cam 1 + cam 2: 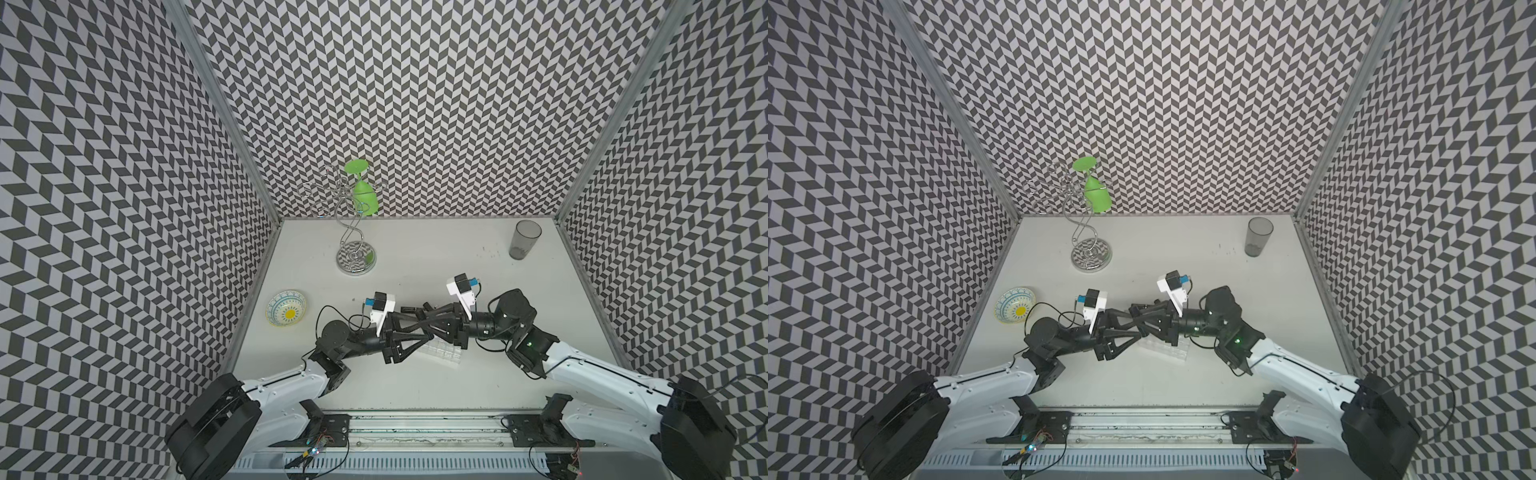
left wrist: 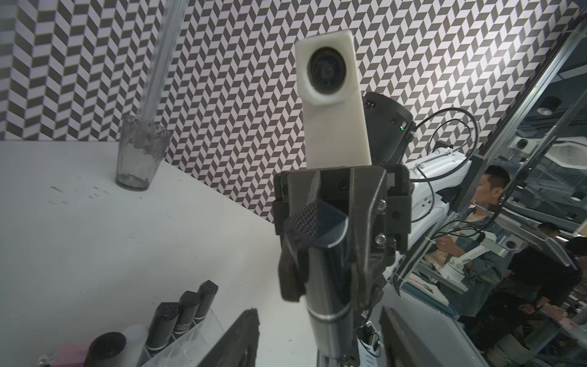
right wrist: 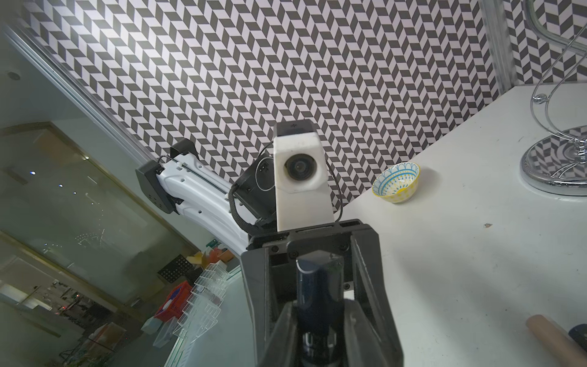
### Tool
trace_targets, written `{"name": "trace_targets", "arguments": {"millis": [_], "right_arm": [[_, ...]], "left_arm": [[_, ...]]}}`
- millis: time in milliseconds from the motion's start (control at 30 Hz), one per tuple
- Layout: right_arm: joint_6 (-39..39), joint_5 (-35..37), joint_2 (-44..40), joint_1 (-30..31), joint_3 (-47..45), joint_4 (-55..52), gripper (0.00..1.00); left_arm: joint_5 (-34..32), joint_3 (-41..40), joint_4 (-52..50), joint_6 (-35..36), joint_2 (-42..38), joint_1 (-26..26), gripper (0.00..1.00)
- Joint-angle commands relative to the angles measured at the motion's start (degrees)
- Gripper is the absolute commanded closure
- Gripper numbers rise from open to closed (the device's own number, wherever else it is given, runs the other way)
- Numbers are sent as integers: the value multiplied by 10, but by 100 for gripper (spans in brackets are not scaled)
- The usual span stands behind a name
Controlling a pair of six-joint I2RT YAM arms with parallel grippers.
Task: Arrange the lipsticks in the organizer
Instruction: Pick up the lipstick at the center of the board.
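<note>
Over the clear organizer [image 1: 442, 354], my two grippers meet tip to tip in both top views. The right gripper [image 3: 317, 343] is shut on a glossy black lipstick [image 3: 317, 292]. In the left wrist view that lipstick [image 2: 327, 286] sticks out between the fingers of my left gripper [image 2: 320, 343]. Those fingers stand open, with a gap on each side of the tube. Several lipsticks stand in the organizer [image 2: 178, 344]: three black ones [image 2: 184, 314] in a row; a pink one [image 2: 71, 354] and a round black one [image 2: 108, 344] lie on the table beside it. A beige lipstick [image 3: 552, 336] lies loose on the table.
A grey tumbler [image 1: 524, 240] stands at the far right. A patterned bowl [image 1: 286, 308] sits by the left wall. A chrome wire stand [image 1: 356, 257] with a green glass [image 1: 362, 191] hanging on it is at the back left.
</note>
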Motion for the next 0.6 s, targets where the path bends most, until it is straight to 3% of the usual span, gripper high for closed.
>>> {"name": "trace_targets", "arguments": {"millis": [0, 133, 267, 333, 433, 567], "right_arm": [[6, 5, -2, 4, -3, 54, 80], [5, -1, 0, 4, 1, 50, 79], [8, 8, -7, 4, -5, 52, 79], [7, 8, -11, 5, -9, 54, 79], [-39, 23, -16, 4, 12, -30, 80], [-80, 86, -38, 4, 21, -122, 80]], "left_arm": [[31, 15, 54, -18, 11, -8, 42], [27, 21, 32, -11, 11, -10, 48], [4, 24, -1, 9, -4, -10, 47], [11, 26, -8, 7, -5, -10, 42], [11, 67, -181, 51, -44, 24, 35], [-93, 180, -488, 155, -66, 36, 37]]}}
